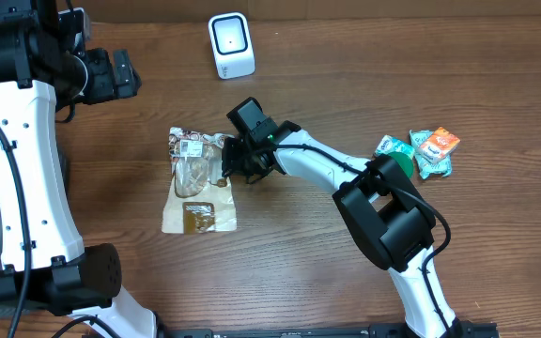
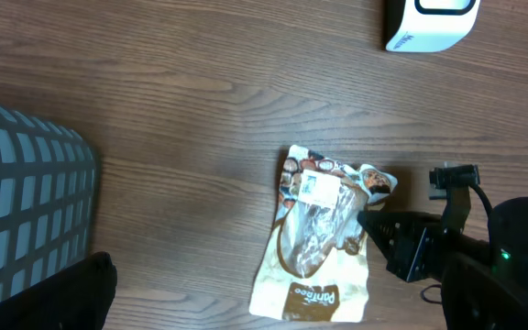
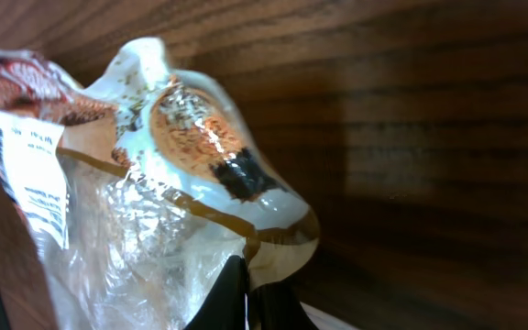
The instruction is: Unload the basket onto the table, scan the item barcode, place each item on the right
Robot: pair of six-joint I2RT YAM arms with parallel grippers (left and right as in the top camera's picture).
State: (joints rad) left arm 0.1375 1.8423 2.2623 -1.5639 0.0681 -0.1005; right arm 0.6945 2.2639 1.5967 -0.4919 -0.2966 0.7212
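Snack bag lengthwise toward scanner, its right edge pinched in clenched right jaws; left jaws released, well apart.

The snack bag is crinkly, glossy plastic film with a matt paper label; the bench is grained wood.

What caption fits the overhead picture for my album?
The right gripper pinches the snack bag on a wooden table, white scanner beyond.
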